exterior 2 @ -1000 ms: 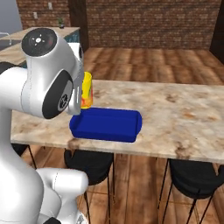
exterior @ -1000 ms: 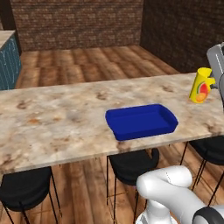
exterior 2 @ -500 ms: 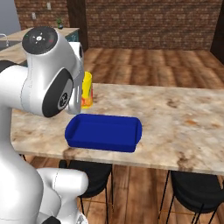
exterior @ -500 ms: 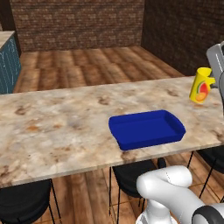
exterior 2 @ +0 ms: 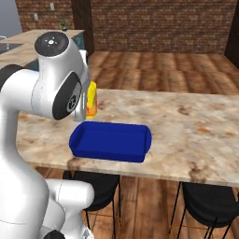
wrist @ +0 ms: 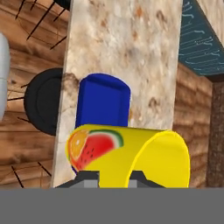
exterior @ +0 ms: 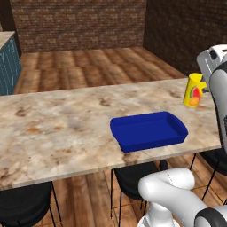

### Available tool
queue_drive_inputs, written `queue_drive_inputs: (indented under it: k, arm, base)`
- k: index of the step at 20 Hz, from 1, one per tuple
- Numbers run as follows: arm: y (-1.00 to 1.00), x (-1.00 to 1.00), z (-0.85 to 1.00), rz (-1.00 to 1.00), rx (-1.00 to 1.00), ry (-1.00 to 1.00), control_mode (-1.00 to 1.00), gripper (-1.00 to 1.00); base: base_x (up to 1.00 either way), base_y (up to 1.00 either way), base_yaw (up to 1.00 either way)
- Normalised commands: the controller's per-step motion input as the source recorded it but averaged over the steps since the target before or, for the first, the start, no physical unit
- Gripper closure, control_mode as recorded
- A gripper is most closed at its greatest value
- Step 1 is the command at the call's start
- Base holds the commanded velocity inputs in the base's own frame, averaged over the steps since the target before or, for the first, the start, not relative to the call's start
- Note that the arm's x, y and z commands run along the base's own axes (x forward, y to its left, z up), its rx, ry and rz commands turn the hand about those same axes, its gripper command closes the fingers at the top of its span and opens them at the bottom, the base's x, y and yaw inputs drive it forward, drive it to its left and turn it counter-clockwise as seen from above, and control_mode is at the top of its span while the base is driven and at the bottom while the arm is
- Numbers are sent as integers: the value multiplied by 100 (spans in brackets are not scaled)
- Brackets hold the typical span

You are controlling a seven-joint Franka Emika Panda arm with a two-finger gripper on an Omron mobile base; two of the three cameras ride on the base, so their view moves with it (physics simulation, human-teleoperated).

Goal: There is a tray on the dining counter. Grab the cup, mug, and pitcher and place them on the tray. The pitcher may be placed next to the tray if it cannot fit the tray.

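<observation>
My gripper (wrist: 114,177) is shut on the yellow cup (wrist: 131,153), pinching its wall near the rim. The cup bears a watermelon and orange mark. It hangs beside my arm at the right end of the dining counter (exterior: 66,119), where it shows as the cup (exterior: 194,91). From the other side the cup (exterior 2: 91,100) peeks out behind my arm. The blue tray (exterior: 148,131) lies bare near the counter's front edge. Seen from the hand, the tray (wrist: 103,105) lies just beyond the cup. The tray (exterior 2: 109,140) sits slightly left of the cup. The mug and pitcher are out of view.
Black bar stools (exterior: 22,206) (exterior 2: 205,203) stand under the counter's near edge. Teal cabinets (exterior: 9,66) stand at the far left. Wooden floor and a brick wall lie behind the counter (exterior 2: 196,126).
The whole picture shifted a little as the base drove, so the counter and tray appear slightly nearer. The cup has stayed in my shut gripper throughout.
</observation>
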Motion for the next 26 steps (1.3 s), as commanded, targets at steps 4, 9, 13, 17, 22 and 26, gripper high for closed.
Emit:
queue_drive_inputs:
  k: [4,9,13,17,22,26]
  arm:
    - [17,92,-100,32,4,6,-100,100]
    - [26,52,-81,36,2,2,-100,100]
    - [29,36,-41,6,0,3,-100,100]
    - [24,33,-29,0,0,1,-100,100]
    - [22,35,-44,0,0,6,-100,100]
    - [14,36,-46,0,0,10,-100,100]
  base:
    - [0,0,0]
    - [0,0,0]
    - [0,0,0]
    - [0,0,0]
    - [0,0,0]
    - [0,0,0]
